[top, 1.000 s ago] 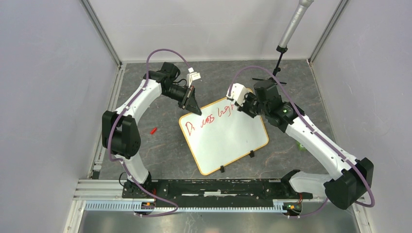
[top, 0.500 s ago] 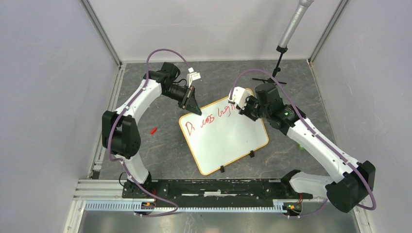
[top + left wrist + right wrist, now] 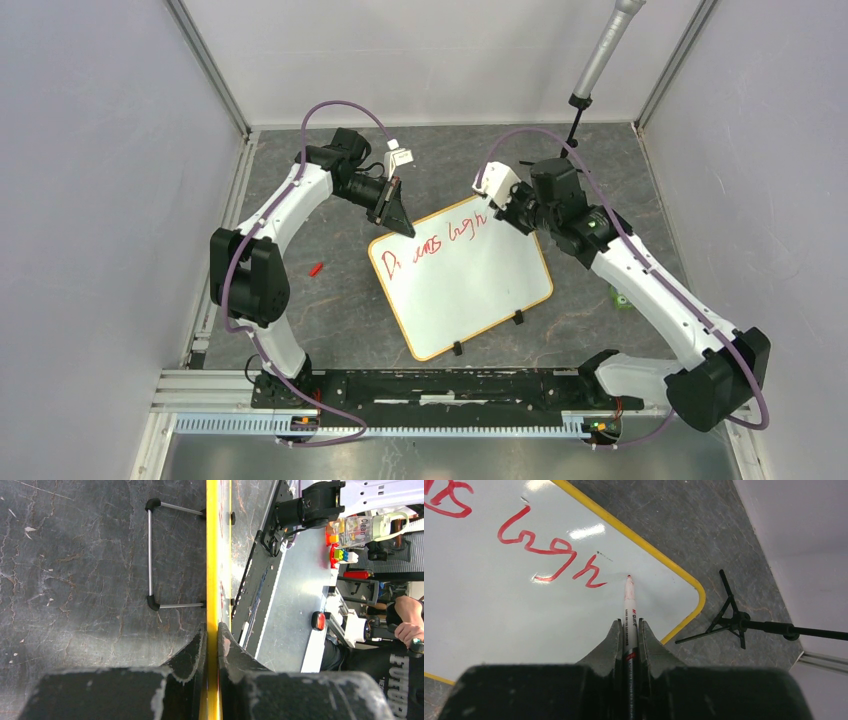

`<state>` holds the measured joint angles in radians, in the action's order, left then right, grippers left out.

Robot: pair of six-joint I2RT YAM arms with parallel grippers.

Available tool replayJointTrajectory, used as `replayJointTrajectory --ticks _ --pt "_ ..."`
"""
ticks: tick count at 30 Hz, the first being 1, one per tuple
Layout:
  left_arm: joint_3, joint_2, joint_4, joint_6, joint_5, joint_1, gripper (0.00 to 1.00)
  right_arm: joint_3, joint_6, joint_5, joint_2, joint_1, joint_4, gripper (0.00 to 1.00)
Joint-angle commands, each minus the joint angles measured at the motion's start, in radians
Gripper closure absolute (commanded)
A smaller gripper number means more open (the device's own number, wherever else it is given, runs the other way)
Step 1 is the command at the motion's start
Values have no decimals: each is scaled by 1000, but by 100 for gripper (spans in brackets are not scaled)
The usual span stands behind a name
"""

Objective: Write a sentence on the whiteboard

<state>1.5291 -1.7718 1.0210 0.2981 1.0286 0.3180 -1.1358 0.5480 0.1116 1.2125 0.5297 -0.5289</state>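
Clamping the rim of the whiteboard (image 3: 212, 555), left gripper (image 3: 212, 630); right gripper (image 3: 630, 626) pinches a marker (image 3: 629, 600), tip beside "ligh" of the sentence (image 3: 549, 547), rounded corner just ahead.

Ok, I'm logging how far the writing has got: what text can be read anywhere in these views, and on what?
"ligh": red handwriting on the whiteboard; the writing before starts "D", otherwise unclear.
"Clean": bottle label, left wrist view.
"FUTUR", cut off: person's black shirt.
Marker barrel print: too small to read.
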Motion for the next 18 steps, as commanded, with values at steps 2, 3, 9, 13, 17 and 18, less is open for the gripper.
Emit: replayJointTrajectory --ticks 2,3,9,13,17,18 --pt "-3 -31 27 62 -44 38 98 -62 0 -7 25 -15 46 100" --pt "-4 -31 27 62 -45 38 98 -66 0 -4 29 -16 46 100" --pt "-7 -28 27 65 -49 38 98 -59 1 22 37 -16 35 100" --pt "-7 -27 27 65 -48 38 98 -25 -9 44 16 -16 21 100" --pt "-7 -29 27 67 -51 38 98 32 -18 58 -12 -16 11 100" --pt "-7 -31 27 67 -50 38 98 42 -20 61 -19 -16 9 100"
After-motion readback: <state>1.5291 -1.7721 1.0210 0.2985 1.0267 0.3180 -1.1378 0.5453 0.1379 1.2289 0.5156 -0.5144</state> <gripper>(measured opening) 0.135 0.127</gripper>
